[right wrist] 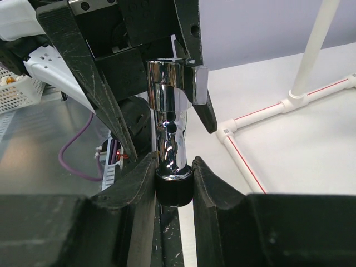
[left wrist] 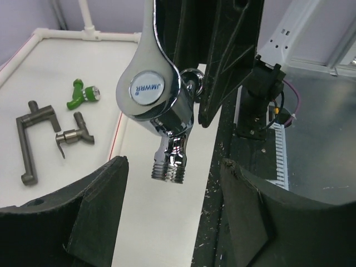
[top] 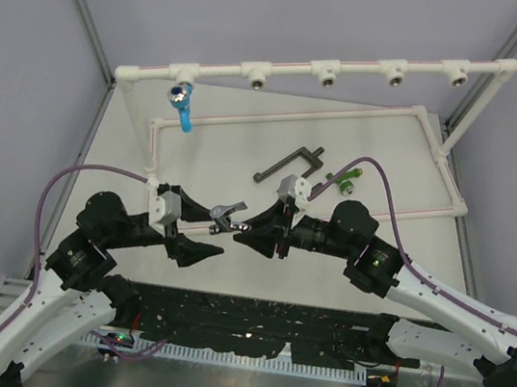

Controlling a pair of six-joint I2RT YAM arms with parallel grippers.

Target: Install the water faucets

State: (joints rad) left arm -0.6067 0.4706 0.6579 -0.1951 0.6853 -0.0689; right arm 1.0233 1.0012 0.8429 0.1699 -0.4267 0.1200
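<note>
Chrome faucet (right wrist: pixel 169 111) in right pincer (right wrist: pixel 173 169), threads pointing leftward.

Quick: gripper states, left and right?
Left gripper: open, chrome faucet between its jaws, untouched.
Right gripper: shut on the chrome faucet.

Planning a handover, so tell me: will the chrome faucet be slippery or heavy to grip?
The chrome faucet looks polished and rounded, so it is probably slippery; its threaded end may give better bite. It seems solid metal, so it is likely stiff and heavy for its size. The right gripper pinches only one narrow end, so a nudge might pivot it.
</note>
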